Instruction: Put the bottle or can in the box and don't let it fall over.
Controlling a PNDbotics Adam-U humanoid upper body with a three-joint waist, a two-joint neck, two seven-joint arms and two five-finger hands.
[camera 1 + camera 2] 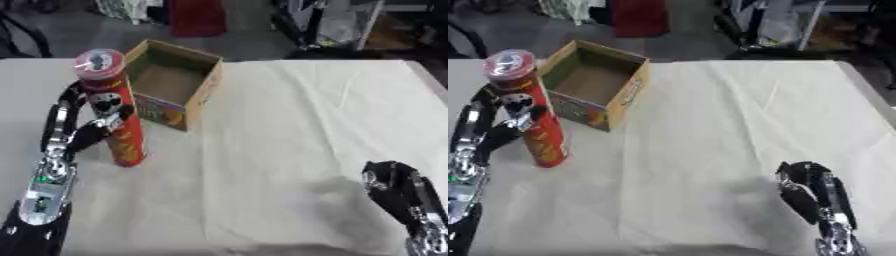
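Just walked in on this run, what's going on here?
The robot's left hand has its fingers curled round a tall red chip can, which stands upright on the white cloth-covered table. Whether the can's base still touches the cloth isn't clear. An open cardboard box sits just beyond and right of the can, with nothing visible inside. The right hand rests idle near the lower right corner. The can is not in the box yet.

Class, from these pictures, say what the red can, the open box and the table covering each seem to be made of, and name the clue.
Red can: probably printed card, glossy; lid unclear.
Box: cardboard, matt brown inside.
Table covering: cloth, creased.
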